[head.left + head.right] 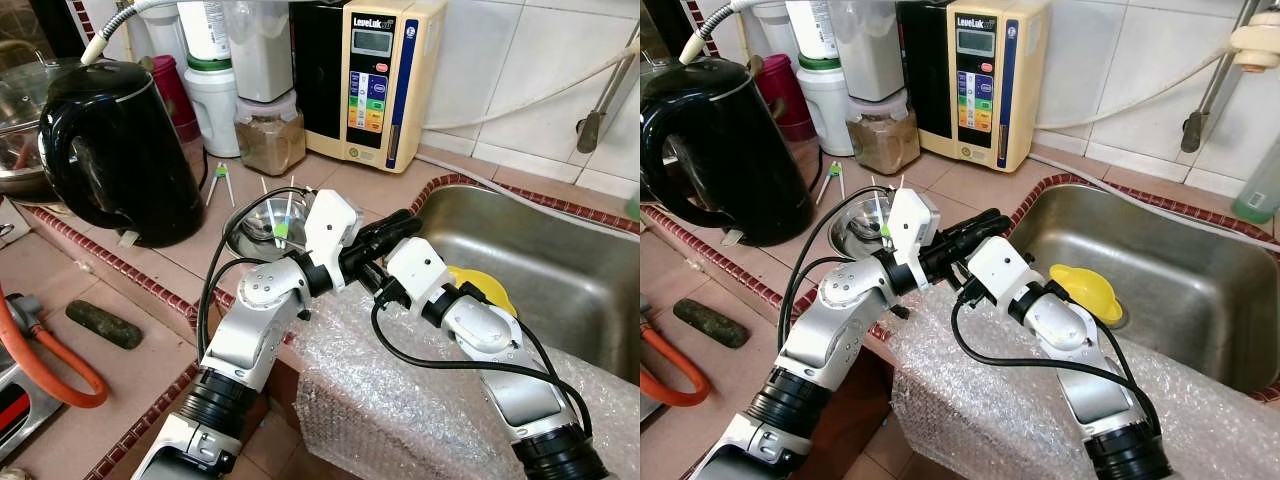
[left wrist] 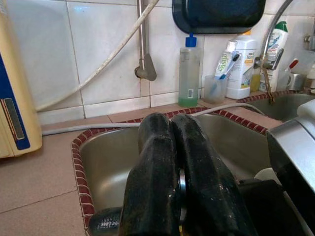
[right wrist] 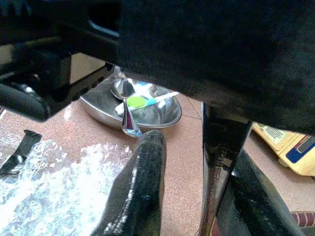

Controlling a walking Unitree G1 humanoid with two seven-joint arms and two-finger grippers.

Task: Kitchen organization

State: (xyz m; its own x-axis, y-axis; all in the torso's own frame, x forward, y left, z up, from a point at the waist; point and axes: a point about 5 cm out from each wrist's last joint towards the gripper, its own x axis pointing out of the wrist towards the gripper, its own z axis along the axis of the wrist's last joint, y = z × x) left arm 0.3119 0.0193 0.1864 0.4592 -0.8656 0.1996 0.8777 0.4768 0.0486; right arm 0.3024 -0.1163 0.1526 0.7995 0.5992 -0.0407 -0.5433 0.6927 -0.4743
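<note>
The steel bowl [image 1: 262,225] of spoons sits on the table beside the sink [image 1: 560,262], likely light, slick and best pinched at its rim, left gripper [image 2: 170,147] clenched on a steel utensil, right gripper [image 3: 184,147] released.

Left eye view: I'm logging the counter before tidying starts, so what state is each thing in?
Black kettle: upright, lid shut.
Steel bowl: upright, holding utensils.
Sink: no water visible, a yellow object at its bottom.
Glass jar: partly filled with brown powder.
Left tool: shut on a steel utensil, over the sink's edge.
Right tool: open, empty, near the bowl.
</note>
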